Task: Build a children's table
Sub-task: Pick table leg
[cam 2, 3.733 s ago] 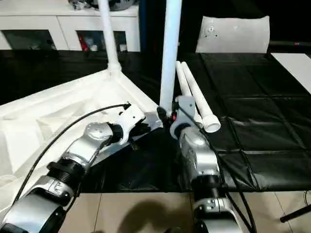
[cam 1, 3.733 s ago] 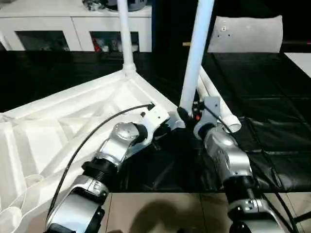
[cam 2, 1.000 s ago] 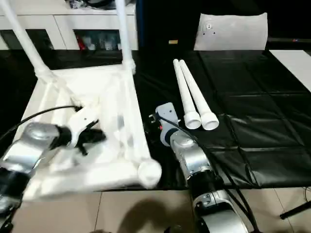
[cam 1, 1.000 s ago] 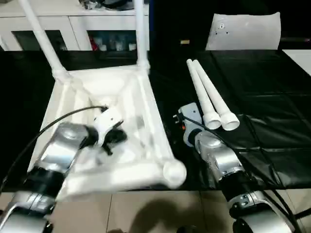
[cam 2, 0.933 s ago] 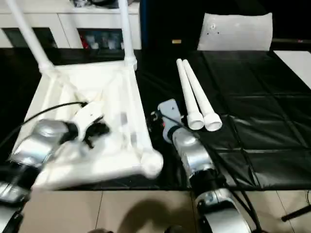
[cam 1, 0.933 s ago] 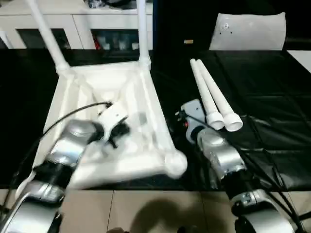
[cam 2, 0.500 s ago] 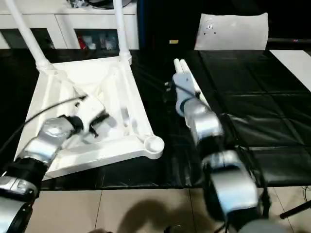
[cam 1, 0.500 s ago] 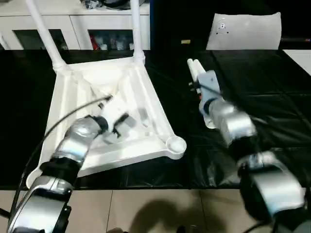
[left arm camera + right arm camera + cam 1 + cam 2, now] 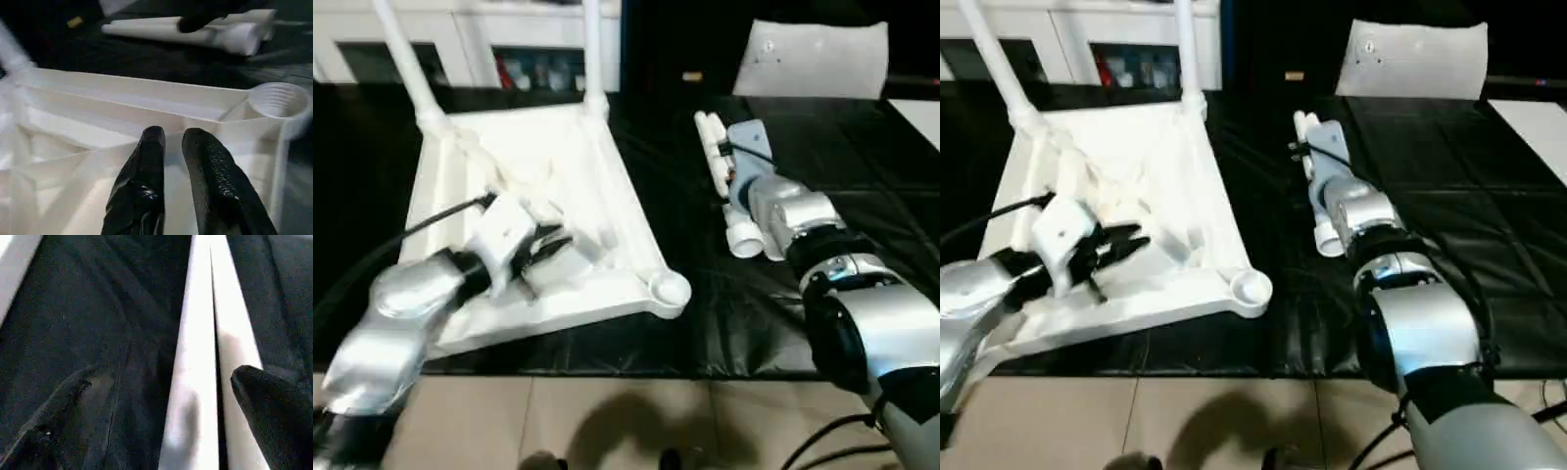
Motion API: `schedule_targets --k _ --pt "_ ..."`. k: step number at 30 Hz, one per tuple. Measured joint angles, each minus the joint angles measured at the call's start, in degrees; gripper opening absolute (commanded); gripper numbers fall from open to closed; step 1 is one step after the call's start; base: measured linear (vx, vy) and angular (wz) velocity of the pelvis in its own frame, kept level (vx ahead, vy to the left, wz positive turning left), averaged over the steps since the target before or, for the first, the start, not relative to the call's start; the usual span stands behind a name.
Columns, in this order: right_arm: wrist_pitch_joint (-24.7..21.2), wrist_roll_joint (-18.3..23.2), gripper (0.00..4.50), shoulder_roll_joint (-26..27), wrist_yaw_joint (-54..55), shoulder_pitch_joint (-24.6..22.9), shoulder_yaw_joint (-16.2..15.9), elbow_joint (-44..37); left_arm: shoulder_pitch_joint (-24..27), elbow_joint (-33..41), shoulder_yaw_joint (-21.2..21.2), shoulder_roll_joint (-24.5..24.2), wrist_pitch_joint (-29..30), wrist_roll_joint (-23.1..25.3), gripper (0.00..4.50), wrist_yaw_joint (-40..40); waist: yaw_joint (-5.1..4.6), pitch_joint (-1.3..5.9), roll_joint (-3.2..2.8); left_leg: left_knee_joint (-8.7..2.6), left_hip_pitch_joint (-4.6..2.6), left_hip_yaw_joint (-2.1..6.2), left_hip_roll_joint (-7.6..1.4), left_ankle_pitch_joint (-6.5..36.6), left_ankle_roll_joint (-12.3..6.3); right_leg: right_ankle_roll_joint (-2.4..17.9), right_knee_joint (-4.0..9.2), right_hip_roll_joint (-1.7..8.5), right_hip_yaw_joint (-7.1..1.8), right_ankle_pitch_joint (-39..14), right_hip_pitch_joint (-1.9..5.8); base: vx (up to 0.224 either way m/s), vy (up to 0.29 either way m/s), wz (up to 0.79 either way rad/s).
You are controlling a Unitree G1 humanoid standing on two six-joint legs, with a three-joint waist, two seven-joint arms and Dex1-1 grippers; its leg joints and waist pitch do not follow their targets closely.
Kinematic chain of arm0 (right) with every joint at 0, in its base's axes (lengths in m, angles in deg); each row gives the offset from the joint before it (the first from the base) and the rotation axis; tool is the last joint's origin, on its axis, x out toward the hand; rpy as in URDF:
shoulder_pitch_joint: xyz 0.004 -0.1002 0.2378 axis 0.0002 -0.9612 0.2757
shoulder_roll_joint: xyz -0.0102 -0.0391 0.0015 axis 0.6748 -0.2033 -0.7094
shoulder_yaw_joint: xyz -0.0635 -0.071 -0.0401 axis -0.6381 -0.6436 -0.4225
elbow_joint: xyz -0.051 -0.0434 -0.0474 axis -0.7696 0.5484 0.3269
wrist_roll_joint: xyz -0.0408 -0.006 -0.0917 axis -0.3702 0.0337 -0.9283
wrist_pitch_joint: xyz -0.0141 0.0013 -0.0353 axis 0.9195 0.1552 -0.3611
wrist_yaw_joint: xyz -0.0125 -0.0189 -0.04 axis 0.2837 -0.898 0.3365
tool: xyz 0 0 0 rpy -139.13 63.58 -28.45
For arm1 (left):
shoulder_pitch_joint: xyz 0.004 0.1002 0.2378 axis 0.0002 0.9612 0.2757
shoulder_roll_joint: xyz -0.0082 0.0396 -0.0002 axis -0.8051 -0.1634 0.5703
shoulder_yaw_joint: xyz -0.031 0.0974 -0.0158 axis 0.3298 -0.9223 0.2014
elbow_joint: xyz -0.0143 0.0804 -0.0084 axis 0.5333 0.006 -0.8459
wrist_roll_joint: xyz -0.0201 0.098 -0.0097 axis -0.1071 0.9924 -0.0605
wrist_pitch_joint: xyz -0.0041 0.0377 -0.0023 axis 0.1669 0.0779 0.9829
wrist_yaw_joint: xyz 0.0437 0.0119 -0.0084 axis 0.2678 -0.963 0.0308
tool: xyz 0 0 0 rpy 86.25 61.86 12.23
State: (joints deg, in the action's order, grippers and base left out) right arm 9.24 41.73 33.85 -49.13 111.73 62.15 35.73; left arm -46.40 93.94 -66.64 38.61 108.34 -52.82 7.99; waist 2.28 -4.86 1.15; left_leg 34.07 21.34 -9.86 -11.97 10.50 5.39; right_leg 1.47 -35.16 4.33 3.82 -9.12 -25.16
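The children's table [image 9: 607,211] lies upside down at the left, ribbed underside up. Two white legs [image 9: 593,49] stand in its far corner sockets, and the near right socket [image 9: 670,288] is bare. My left gripper [image 9: 553,245] hovers over the ribs in the middle of the underside. Its fingers [image 9: 151,147] are nearly together, with nothing between them. Two loose legs [image 9: 741,238] lie side by side on the black mat to the right. My right gripper [image 9: 166,377] hovers over them, wide open, one finger on each side.
Black mat [image 9: 871,206] covers the work surface. A flat white panel [image 9: 818,59] leans at the back right, with a white strip [image 9: 922,113] at the right edge. White cabinets [image 9: 460,20] stand behind. Tan floor [image 9: 607,421] runs along the front edge.
My right arm has swung forward from beside the table top to over the two loose legs. The table top has turned and slid away from the front edge, and my left gripper has risen higher.
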Motion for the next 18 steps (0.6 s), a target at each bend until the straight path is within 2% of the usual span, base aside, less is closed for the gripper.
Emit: schedule_targets --k 3,9,11,14,18 --pt "-0.05 0.16 4.47 -0.13 0.43 0.14 1.53 1.91 1.96 5.64 0.69 -1.4 4.95 -1.71 0.91 0.01 -0.04 -0.7 0.55 0.0 0.04 0.01 0.0 0.0 0.0 0.0 -0.02 -0.01 -0.02 0.0 -0.04 0.0 0.0 0.0" --pt "-0.61 2.19 4.47 -0.03 0.93 0.13 4.24 2.91 2.68 10.62 0.93 -2.03 10.63 -3.35 0.91 0.72 -0.09 -1.04 0.62 0.0 0.76 -0.01 0.04 0.0 -0.01 0.01 -0.06 -0.02 -0.05 0.0 -0.71 0.0 0.0 0.0" --pt "-1.14 2.91 4.47 -0.03 1.04 0.13 5.1 3.57 2.69 10.89 0.93 -2.27 11.72 -3.64 0.91 0.9 -0.1 -1.08 0.58 0.0 0.77 -0.01 0.04 0.0 -0.01 0.04 -0.07 -0.07 -0.03 -0.02 -0.73 0.0 0.0 0.0" --pt "-2.64 4.0 4.09 -0.09 0.13 0.31 7.21 3.55 2.54 11.79 0.93 -3.01 13.87 -4.36 1.01 1.28 -0.13 -1.09 0.58 0.0 0.73 -0.01 0.04 0.0 -0.01 0.05 -0.08 -0.09 -0.03 -0.02 -0.72 0.0 0.0 0.0" --pt "-5.09 4.52 3.69 -0.39 -0.73 0.68 8.08 3.55 2.24 12.58 0.92 -3.27 15.06 -4.71 1.01 1.39 -0.19 -1.08 0.59 0.06 0.68 -0.01 0.03 -0.01 0.01 0.06 -0.15 -0.09 -0.04 -0.01 -0.69 0.0 0.0 0.0"
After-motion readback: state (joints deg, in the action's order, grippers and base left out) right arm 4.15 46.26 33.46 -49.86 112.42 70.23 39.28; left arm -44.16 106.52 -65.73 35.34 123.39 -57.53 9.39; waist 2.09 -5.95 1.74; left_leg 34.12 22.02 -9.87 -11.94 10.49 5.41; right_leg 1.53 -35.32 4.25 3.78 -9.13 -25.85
